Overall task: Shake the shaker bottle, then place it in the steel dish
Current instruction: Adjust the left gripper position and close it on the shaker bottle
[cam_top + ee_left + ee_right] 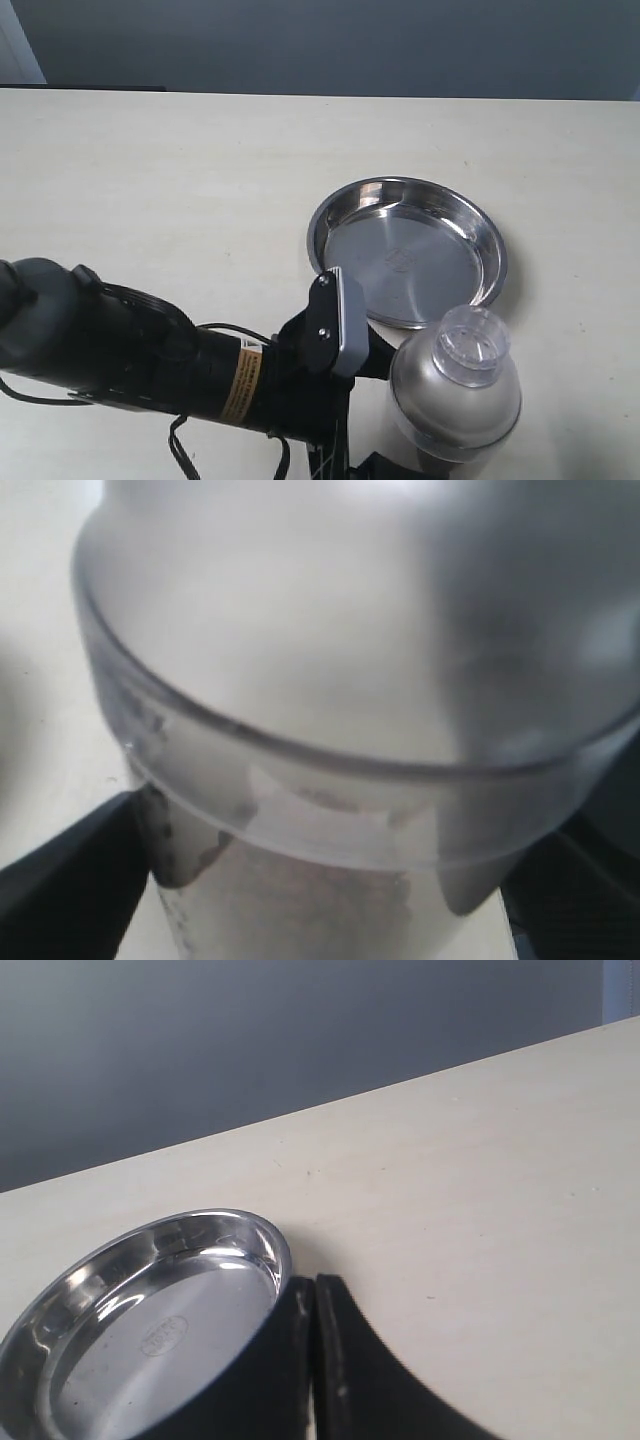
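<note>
Two grippers: left clamped on the bottle, right closed on nothing

The table (150,170) is the biggest thing: a pale cream top whose far edge runs straight under a grey-blue wall (330,40). There is plenty of bare top left of the dish and behind it. My left arm (120,350), black with cabling, lies across the near-left of the exterior view. The steel dish (405,250) sits flat right of centre with nothing in it. The shaker bottle (455,395) is by the dish's near-right rim, not in it, roughly upright with its cap (475,345) on top. I can't tell if its base touches the table. The left gripper (320,910) has the bottle's body, with a black finger (60,890) on each side against the clear wall below the frosted dome. Brownish bits show faintly inside. The right gripper (315,1360) has its fingers together with only a thin seam between them, holding nothing. It hangs high near the dish's rim, with bare table beyond it.
</note>
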You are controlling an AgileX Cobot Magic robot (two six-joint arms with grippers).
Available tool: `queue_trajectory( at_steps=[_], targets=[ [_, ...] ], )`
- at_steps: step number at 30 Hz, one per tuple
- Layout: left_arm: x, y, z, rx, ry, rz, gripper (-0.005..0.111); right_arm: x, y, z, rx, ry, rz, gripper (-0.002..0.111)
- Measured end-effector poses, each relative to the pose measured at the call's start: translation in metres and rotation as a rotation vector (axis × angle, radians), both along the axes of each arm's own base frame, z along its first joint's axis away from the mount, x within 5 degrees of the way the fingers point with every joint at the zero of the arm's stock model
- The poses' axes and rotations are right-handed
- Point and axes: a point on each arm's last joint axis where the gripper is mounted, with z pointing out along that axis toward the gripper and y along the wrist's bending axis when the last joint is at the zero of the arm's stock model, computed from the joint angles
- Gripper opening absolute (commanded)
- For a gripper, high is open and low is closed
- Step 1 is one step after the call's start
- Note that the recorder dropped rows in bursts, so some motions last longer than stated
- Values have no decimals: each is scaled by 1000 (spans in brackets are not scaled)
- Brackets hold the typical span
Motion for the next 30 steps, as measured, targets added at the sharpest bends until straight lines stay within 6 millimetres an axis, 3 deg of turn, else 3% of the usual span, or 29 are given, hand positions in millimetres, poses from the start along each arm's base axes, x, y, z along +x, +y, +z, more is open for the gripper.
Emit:
queue_trajectory(
  at_steps=[14, 21, 30],
  targets=[
    [4, 0, 1, -7, -54, 34, 79, 0, 0, 0, 0, 0, 0, -1],
    [7, 0, 1, -9, -22, 78, 99, 0, 0, 0, 0, 0, 0, -1],
    [9, 1, -1, 2, 49, 121, 100, 0, 0, 0, 0, 0, 0, -1]
  ],
)
